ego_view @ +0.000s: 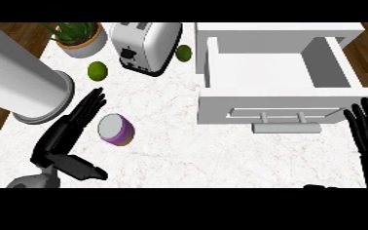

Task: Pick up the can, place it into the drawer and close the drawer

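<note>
1. I had the left hand [68,129] beside the small purple can with the silver lid [115,129], which stood upright on the white marbled counter [215,156], well left of the open white drawer [277,75]. The fingers were straight and spread, pointing away from me along the can's left side, the thumb stuck out low and toward me; the hand held nothing.
2. I judged the step in hand to be the grasp, not yet made. To do it well I wanted the palm brought right up against the can's side, the thumb swung round the near side, and the fingers curled only once the can sat between them.
3. I reckoned a sideways nudge could tip or roll the can, so a slow close made sense.
4. The green lime [97,70] behind the hand and the tall grey cylinder [28,85] at the left were near enough to mind.
5. The right hand [357,126] rested at the right edge, fingers straight, empty.
</note>
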Available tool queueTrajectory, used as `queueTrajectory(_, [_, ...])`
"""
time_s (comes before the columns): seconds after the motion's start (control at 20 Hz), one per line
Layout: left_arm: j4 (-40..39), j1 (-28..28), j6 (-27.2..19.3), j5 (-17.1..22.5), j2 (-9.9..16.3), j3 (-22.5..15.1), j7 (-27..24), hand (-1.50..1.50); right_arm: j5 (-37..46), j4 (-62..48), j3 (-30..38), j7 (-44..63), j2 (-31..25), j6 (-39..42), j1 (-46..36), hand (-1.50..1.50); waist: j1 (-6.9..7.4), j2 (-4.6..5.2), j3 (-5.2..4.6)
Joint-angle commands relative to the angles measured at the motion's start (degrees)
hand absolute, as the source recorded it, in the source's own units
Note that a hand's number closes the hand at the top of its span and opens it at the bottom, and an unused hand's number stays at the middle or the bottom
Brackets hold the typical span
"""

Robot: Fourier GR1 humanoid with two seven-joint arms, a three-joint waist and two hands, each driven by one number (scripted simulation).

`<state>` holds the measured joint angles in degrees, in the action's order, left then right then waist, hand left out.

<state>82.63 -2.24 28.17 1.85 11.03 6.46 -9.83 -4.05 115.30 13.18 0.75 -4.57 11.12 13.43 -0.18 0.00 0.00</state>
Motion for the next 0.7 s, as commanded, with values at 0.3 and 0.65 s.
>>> queueTrajectory(0.3, [-12.89, -1.35, 0.8, -5.91, 2.29, 1.03, -13.01, -1.5, 2.02, -4.36, 0.53, -2.27, 0.95, -0.52, -2.96, -1.5, 0.1, -0.01, 0.0])
queueTrajectory(0.65, [-25.87, -6.12, 2.19, -8.13, 4.73, 2.46, -20.39, -1.5, 2.82, 1.01, -1.24, -0.34, 3.08, -0.72, 0.11, -1.5, -0.06, 0.01, -0.01])
